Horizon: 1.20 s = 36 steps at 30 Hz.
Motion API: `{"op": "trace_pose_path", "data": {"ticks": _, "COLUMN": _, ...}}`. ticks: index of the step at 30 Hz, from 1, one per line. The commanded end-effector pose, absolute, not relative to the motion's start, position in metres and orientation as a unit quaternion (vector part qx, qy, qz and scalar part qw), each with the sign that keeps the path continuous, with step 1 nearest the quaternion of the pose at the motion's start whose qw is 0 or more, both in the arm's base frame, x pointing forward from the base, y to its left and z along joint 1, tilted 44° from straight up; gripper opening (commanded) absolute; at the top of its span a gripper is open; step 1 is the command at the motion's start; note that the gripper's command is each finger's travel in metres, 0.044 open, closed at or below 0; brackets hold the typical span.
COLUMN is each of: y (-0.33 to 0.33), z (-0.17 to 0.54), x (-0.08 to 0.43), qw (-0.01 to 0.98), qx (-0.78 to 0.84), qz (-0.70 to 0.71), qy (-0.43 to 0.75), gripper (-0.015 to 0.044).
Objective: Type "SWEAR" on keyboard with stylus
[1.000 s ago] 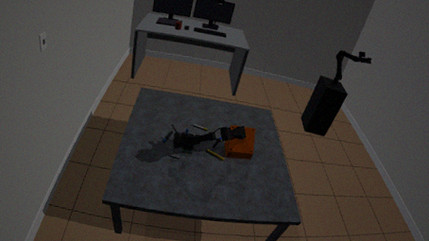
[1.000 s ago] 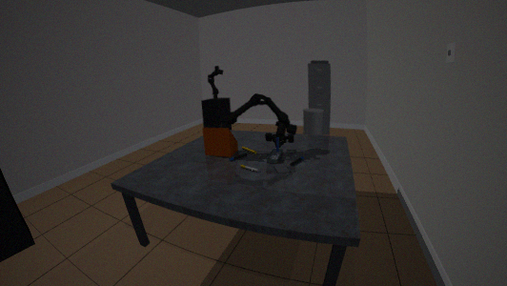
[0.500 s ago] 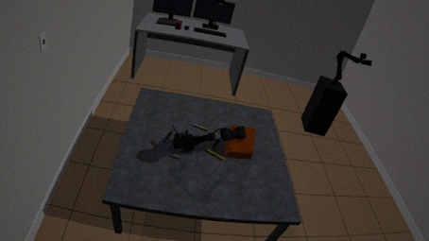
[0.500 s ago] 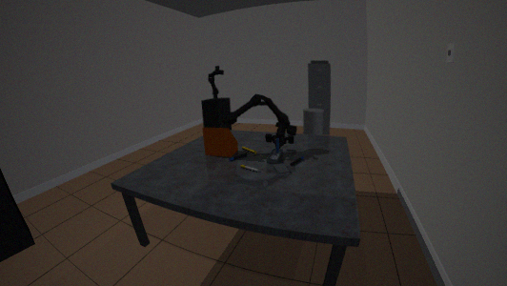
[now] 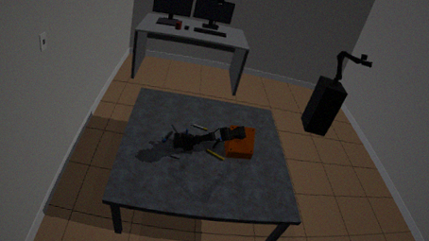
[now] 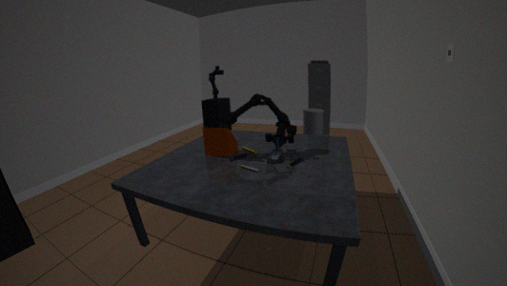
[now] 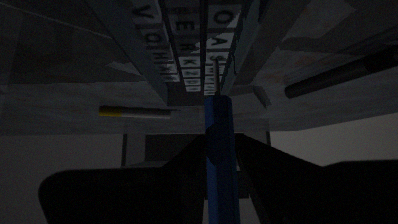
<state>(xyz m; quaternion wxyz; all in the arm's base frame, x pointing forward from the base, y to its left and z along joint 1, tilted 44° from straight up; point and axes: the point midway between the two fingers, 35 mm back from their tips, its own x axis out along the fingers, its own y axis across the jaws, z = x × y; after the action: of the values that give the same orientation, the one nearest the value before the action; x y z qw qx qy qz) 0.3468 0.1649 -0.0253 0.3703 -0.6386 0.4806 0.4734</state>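
Observation:
My gripper [image 6: 279, 141] [image 7: 219, 141] is shut on the blue stylus [image 6: 277, 144] [image 7: 220, 115], which points down toward the keyboard with its thin grey tip out front. The keyboard [image 6: 275, 155] [image 7: 190, 47] lies under the gripper, with white letter keys in three columns in the wrist view. The tip overlaps the S key [image 7: 214, 57] in the right-hand column, below the A key [image 7: 218, 41]. Whether it touches or presses the key cannot be told. The E key [image 7: 189, 25] is in the middle column. The lower keys are small and hard to read.
A white pen with a yellow end [image 5: 200, 127] [image 6: 250, 168] [image 7: 145, 113] and a dark pen [image 6: 297, 161] [image 7: 340, 77] lie on either side of the keyboard. A yellow pen [image 5: 215, 155] [image 6: 249, 150] lies near the orange base block [image 5: 242, 145] [image 6: 219, 142].

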Motion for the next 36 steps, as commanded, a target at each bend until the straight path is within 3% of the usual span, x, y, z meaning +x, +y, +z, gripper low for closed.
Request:
{"op": "trace_pose_path", "data": {"ticks": 1, "y": 0.153, "z": -0.012, "x": 0.351, "qw": 0.372, "qx": -0.639, "qz": 0.472, "qy": 0.48, "gripper": 0.0081}}
{"op": "trace_pose_path", "data": {"ticks": 8, "y": 0.144, "z": -0.003, "x": 0.353, "qw": 0.375, "qx": -0.637, "qz": 0.472, "qy": 0.481, "gripper": 0.0085}}
{"op": "trace_pose_path", "data": {"ticks": 18, "y": 0.141, "z": -0.005, "x": 0.354, "qw": 0.374, "qx": -0.637, "qz": 0.471, "qy": 0.481, "gripper": 0.0}}
{"op": "trace_pose_path", "data": {"ticks": 36, "y": 0.143, "z": -0.026, "x": 0.355, "qw": 0.372, "qx": -0.64, "qz": 0.471, "qy": 0.48, "gripper": 0.0}}
